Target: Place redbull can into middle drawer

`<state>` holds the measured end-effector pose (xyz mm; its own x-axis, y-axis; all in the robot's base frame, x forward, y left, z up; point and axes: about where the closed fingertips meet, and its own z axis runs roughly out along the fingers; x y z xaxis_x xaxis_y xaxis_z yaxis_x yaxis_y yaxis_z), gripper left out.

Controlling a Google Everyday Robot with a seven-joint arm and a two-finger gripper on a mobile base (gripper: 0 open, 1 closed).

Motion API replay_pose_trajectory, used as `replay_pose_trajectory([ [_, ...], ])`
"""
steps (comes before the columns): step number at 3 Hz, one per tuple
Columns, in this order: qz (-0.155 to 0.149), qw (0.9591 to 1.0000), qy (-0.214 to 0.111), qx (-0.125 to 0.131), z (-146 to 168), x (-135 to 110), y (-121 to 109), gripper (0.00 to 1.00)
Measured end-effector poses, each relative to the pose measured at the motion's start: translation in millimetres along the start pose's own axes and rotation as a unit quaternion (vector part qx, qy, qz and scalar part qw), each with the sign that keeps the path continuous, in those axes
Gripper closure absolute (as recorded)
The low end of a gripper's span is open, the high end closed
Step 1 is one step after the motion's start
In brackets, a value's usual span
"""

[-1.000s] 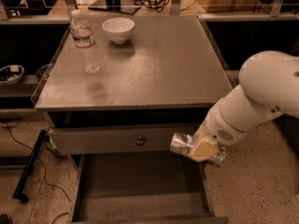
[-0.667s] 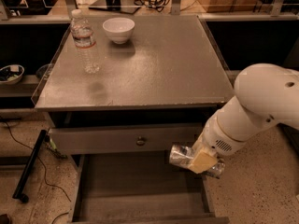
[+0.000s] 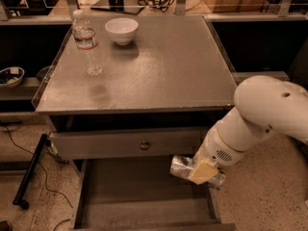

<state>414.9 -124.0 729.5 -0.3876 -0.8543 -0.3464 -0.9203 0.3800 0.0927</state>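
The redbull can (image 3: 183,168) lies sideways, silver, held in my gripper (image 3: 199,171), which is shut on it. Gripper and can hang above the right part of the middle drawer (image 3: 130,196), which is pulled out below the table and shows a flat grey floor. My white arm (image 3: 260,119) reaches in from the right and covers the can's middle.
Above the open drawer is a closed drawer panel with a small round knob (image 3: 144,145). On the grey tabletop (image 3: 168,66) stand a clear water bottle (image 3: 86,42) and a white bowl (image 3: 121,30) at the back left. Cables lie on the floor at left.
My gripper with the can has moved down and slightly left, from beside the upper drawer panel to lower over the open drawer.
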Motion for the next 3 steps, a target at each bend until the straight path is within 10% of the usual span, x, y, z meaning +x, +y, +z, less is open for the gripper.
replay_pose_trajectory([
  [3, 0.024, 0.9985, -0.038, -0.032, 71.0, 8.7, -7.1, 1.00],
])
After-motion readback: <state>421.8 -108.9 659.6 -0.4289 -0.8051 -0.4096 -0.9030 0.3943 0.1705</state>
